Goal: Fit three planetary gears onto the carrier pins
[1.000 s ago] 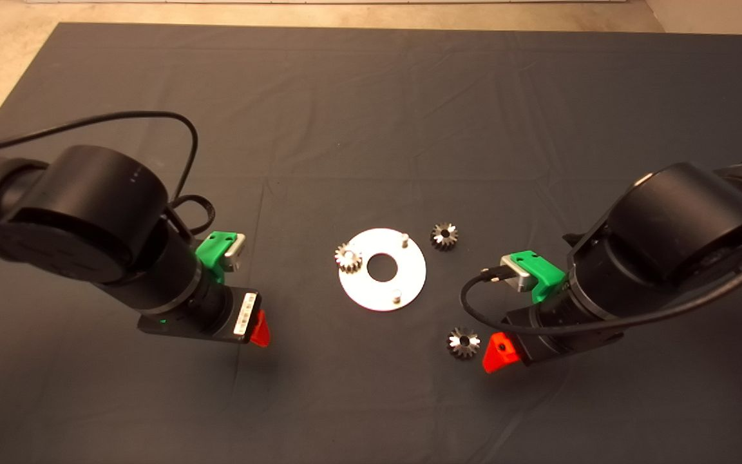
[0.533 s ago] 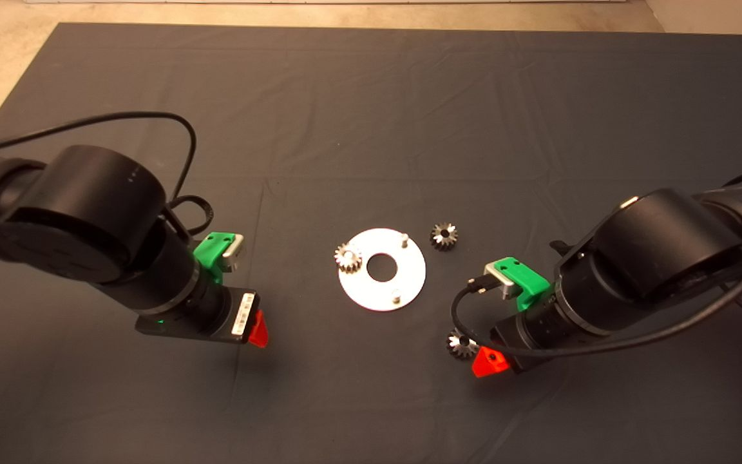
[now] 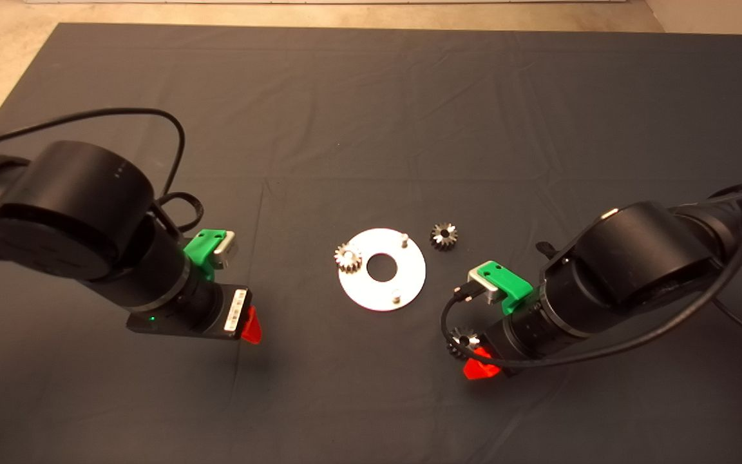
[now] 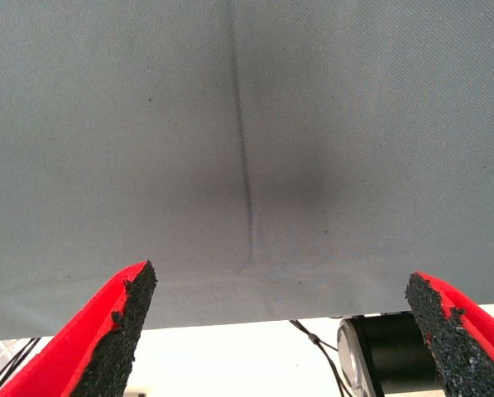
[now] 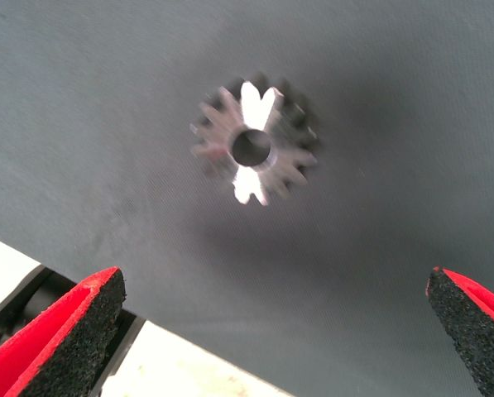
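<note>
One planetary gear [image 3: 348, 258] sits on the round plate [image 3: 409, 270] at its edge; two pins [image 3: 404, 240] stand bare. A second gear [image 3: 443, 236] lies beside the plate. The third gear [image 5: 253, 145] lies below the open right tool [image 3: 478, 368]; left tool [image 3: 252, 326] open, idle

The plate [image 3: 382, 269] lies near the middle of the mat [image 3: 371, 96], with one gear [image 3: 348, 257] on its left edge, seemingly seated on a pin, and two bare carrier pins, one at the far right [image 3: 404, 240] and one at the near side [image 3: 396, 297]. A second gear [image 3: 444, 235] lies on the mat just right of the plate's far edge, and a third gear [image 5: 255, 147] lies nearer, to the plate's lower right, under the right gripper [image 5: 263, 331], not yet between its spread fingers. The left gripper [image 4: 288, 331] hangs well left of the plate over bare mat.
</note>
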### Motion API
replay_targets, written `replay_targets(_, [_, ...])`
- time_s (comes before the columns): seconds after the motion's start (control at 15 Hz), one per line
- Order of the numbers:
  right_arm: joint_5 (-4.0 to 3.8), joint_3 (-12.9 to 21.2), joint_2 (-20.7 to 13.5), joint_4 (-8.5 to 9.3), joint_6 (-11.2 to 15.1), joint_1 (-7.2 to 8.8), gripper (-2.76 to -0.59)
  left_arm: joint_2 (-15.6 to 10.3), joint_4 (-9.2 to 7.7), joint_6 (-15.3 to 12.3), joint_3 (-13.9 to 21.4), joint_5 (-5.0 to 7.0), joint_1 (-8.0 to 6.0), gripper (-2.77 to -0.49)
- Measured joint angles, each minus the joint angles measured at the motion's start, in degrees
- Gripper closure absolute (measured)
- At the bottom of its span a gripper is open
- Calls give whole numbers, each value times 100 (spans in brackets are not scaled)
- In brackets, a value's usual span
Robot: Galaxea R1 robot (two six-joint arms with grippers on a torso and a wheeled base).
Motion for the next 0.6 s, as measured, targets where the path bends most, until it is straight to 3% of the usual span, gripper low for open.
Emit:
replay_targets(0.27, [13,-245,177,-82,-320,-156,-273,-9,-2,22,5,2,-16,-218])
replay_targets(0.6, [9,-519,373,-138,-473,-230,-273,-11,-5,60,11,0,-96,-218])
